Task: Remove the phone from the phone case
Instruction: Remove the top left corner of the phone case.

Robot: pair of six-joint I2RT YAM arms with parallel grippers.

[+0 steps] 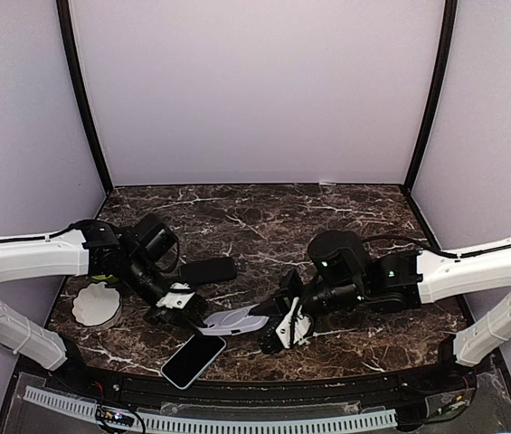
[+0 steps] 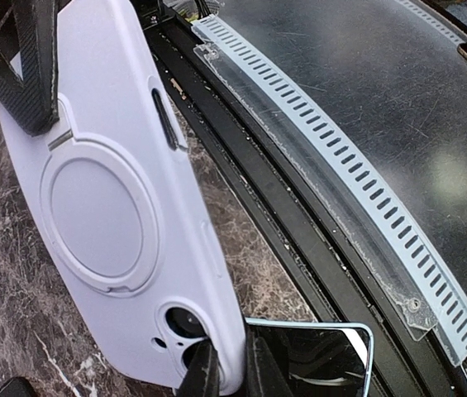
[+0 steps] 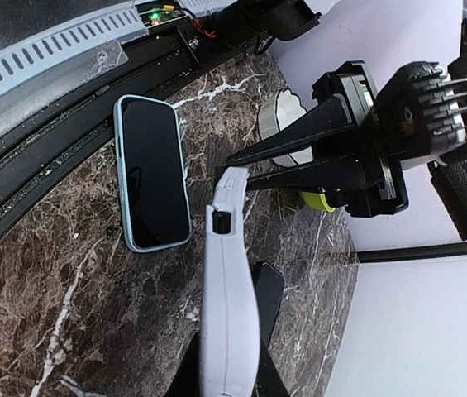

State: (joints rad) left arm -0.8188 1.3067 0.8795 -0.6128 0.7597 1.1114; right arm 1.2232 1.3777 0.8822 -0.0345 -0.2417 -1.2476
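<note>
Lengthwise, empty phone case [image 1: 237, 318] spans left claw [image 1: 199, 310] and right claw [image 1: 271, 318], both clenched on its ends, phone [image 1: 193, 361] lying diagonally on counter [image 1: 345, 226].

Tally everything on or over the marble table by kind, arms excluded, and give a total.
phone: 1
phone case: 1
white scalloped dish: 1
black flat bar: 1
yellow-green item, mostly hidden: 1
Total: 5

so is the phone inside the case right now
No, the phone lies bare and screen up on the marble table, apart from the lilac case.
</note>
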